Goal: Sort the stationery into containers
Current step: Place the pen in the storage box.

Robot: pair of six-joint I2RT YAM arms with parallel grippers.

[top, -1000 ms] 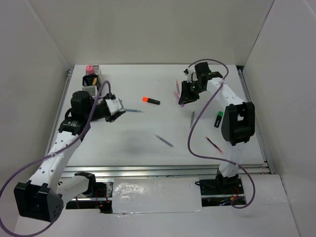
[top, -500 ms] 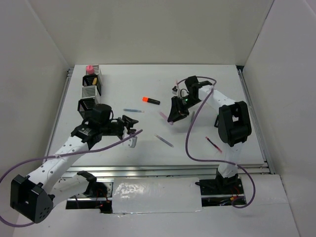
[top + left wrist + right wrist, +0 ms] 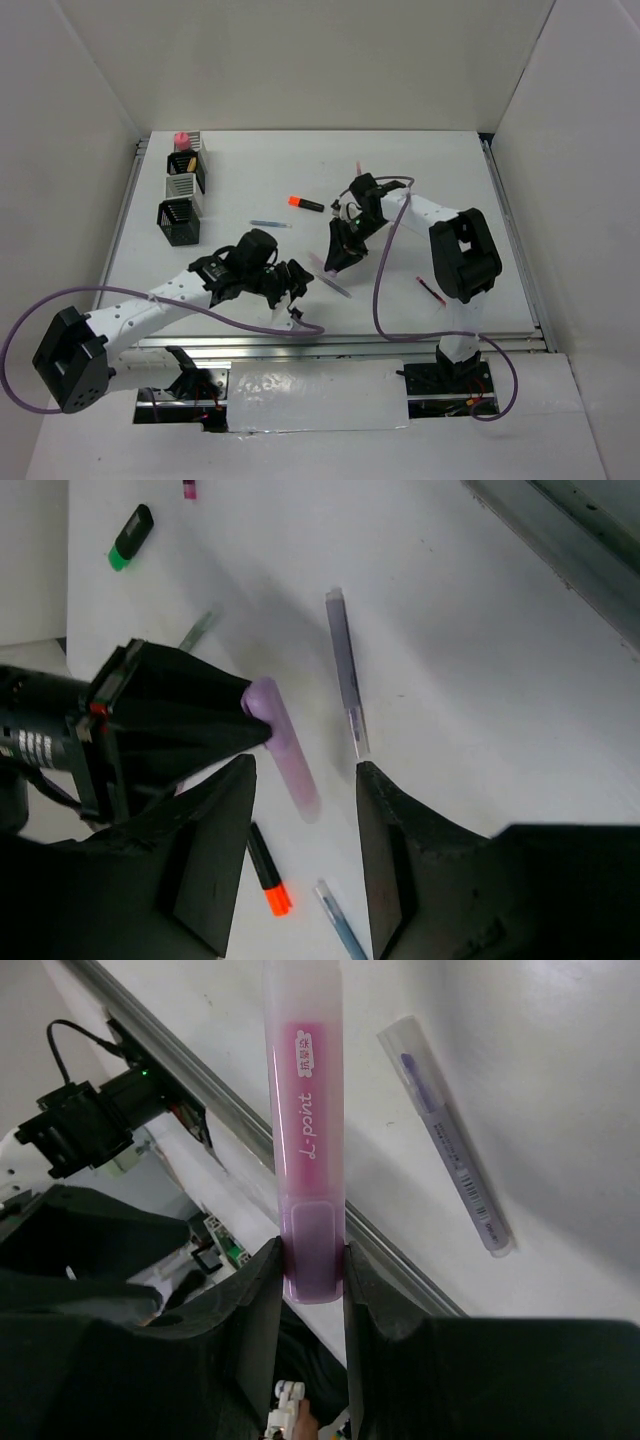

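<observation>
Jaws of the right gripper point(image 3: 312, 1270) pinch the pink marker point(image 3: 303, 1110) by one end, mid-frame in the top view, near the thin grey pen point(image 3: 447, 1140) lying on the table point(image 3: 450, 170). Left gripper point(image 3: 305, 775), just lower left of it, stands spread, holding nothing. Mesh cups point(image 3: 180, 195) cluster at upper left.

mesh cups point(image 3: 179, 221) 4 — arms point(image 3: 140, 305) 2 | black markers point(image 3: 306, 204) 2

blocked ahead of left fingers point(image 3: 215, 855): right gripper point(image 3: 312, 1265), pink marker point(image 3: 285, 745), grey pen point(image 3: 345, 670) | free: far table point(image 3: 430, 165)
</observation>
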